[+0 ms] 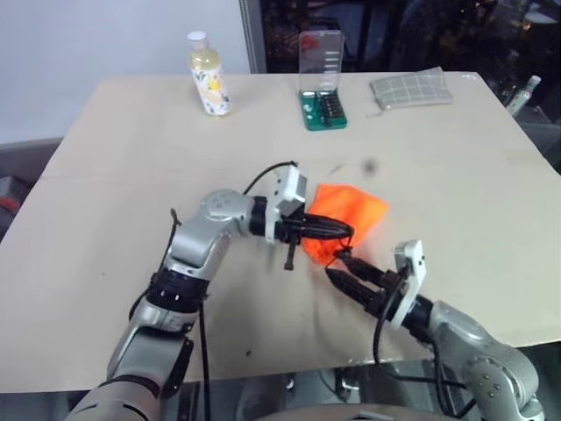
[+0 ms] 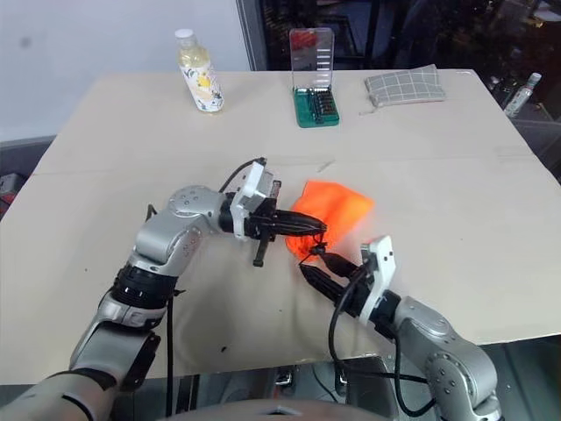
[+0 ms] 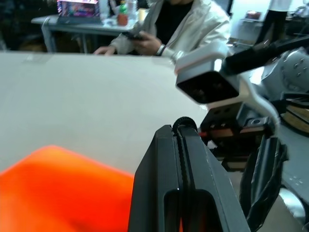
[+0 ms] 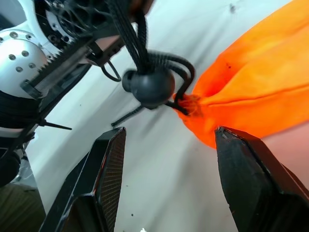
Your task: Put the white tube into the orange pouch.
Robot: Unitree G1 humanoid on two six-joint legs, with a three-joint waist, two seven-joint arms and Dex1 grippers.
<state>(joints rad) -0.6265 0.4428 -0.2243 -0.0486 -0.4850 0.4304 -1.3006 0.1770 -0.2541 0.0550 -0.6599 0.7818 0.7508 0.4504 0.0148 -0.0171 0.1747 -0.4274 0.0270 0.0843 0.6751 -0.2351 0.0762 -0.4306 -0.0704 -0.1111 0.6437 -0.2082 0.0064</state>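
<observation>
- Orange pouch (image 1: pixel 344 219) near the middle of the frame, on the beige table (image 1: pixel 131 175), its neck gathered shut and turned toward the lower edge of the frame.
- Left gripper (image 1: pixel 337 231) reaching in from centre-left, fingers clenched together on the pouch's black cord (image 4: pixel 140 34); in the left wrist view, two black fingers (image 3: pixel 186 193) pressed flat against each other with orange fabric beneath.
- Round black cord stopper (image 4: pixel 148 88) hanging just off the puckered neck of the pouch in the right wrist view, cord loops running from it into the fabric.
- Right gripper (image 1: pixel 344 267) coming up from the lower right, fingers parted and holding nothing, tips just below the pouch's neck; in the right wrist view, one finger (image 4: pixel 104 179) on each side of the neck, apart from it.
- White tube: cannot tell where from these views.
- At the upper left of the frame, a white-capped bottle of yellowish liquid (image 1: pixel 209 74) standing upright.
- At top centre, a green bit case (image 1: pixel 323 83) with its clear lid raised.
- At the upper right, a grey checked pouch (image 1: pixel 410 88) lying flat.
- Beyond the table in the left wrist view, a person in a pale jacket (image 3: pixel 188 24) seated, a phone in one hand.
</observation>
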